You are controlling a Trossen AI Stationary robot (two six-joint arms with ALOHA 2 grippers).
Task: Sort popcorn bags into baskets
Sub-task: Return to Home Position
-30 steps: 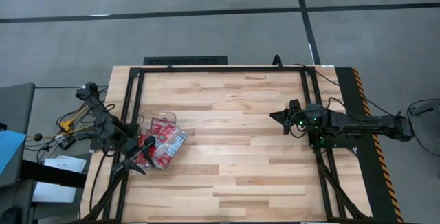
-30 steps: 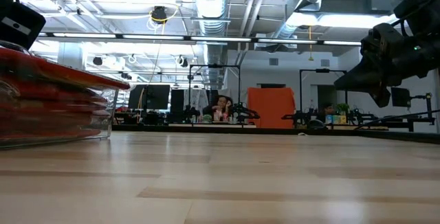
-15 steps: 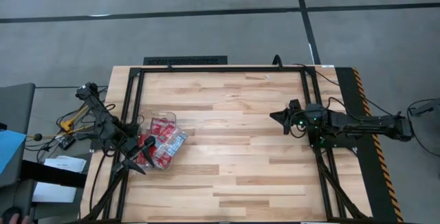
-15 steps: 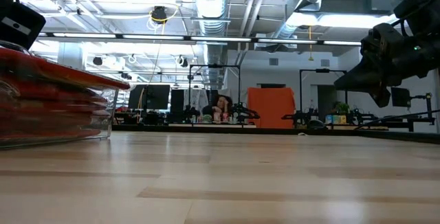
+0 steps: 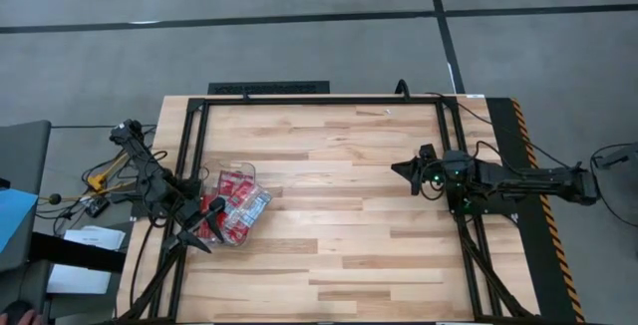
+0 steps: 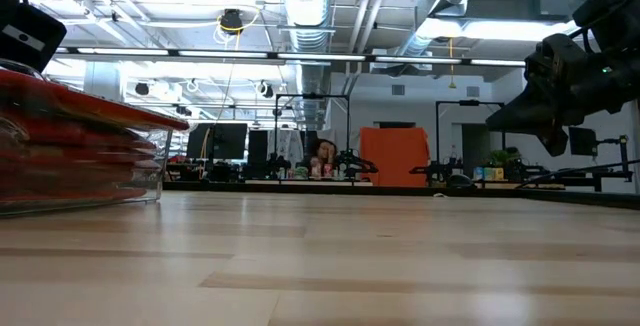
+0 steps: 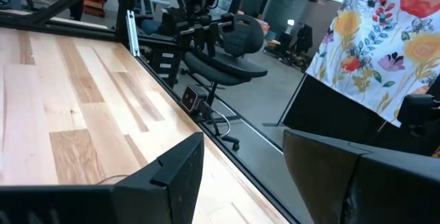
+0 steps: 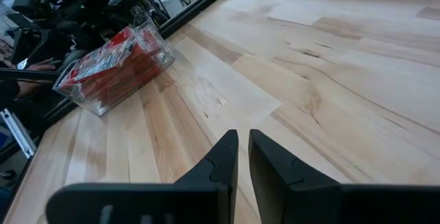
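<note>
- Relation governing the next move: small clear plastic rectangular tub with rounded corners (image 8: pixel 157 53) stands on the left part of the pale wood-plank counter (image 5: pixel 339 235), just beside the left hand (image 5: pixel 202 229). The right hand (image 8: pixel 243 135) is well apart from it, over the counter's right side. Left arm is by far the nearer.
- Tub's long axis lies skewed to the run of the planks. The exact angle is hard to read from above.
- Flat red rectangular popcorn packets (image 5: pixel 231 205) lie stacked inside the tub, up to about its rim. The low view shows the layers through the clear wall. No packet is seen loose on the counter.
- Left hand: fingers part open, nothing between them. Its wrist view shows the counter edge and floor through the gap.
- Right hand: fingers drawn nearly together with a thin slit between, empty, pointing across bare planks toward the tub.
- Judgement: sorting looks complete, and what remains is pulling the arms back. The left hand needs to draw away from the tub without clipping its wall.
- Materials: the tub looks thin, rigid and glossy, probably light enough to slide on the smooth wood if nudged. The packets look like slick film, so the top of the stack could shift. The counter has a smooth, low-sheen finish.
</note>
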